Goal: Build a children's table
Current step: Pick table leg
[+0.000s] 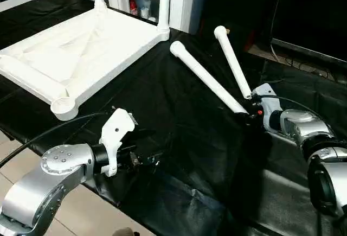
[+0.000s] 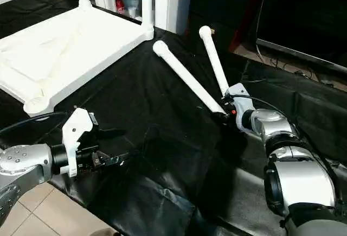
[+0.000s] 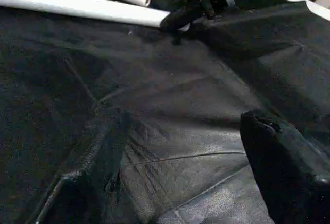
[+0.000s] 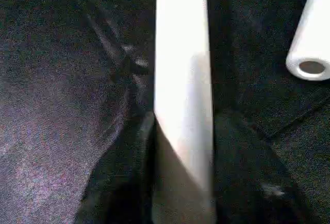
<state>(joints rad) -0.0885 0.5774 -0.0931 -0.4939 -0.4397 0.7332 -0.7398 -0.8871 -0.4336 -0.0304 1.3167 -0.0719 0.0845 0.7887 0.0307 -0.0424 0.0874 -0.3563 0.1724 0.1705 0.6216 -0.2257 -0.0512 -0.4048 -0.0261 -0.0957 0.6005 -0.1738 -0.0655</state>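
My right gripper (image 1: pixel 248 112) clamps the near end of one loose leg (image 1: pixel 206 77), its length running away toward the tabletop (image 1: pixel 81 49); my left gripper (image 1: pixel 142 160) hangs wide open, empty

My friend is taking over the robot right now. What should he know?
Right gripper: shut on the narrow end of one loose leg lying on the black cloth.
Left gripper: open, empty, low over the cloth.
Table top: upside down, two legs standing in far sockets.
Second loose leg lies beside the held one.
Left: screw both into the empty sockets.
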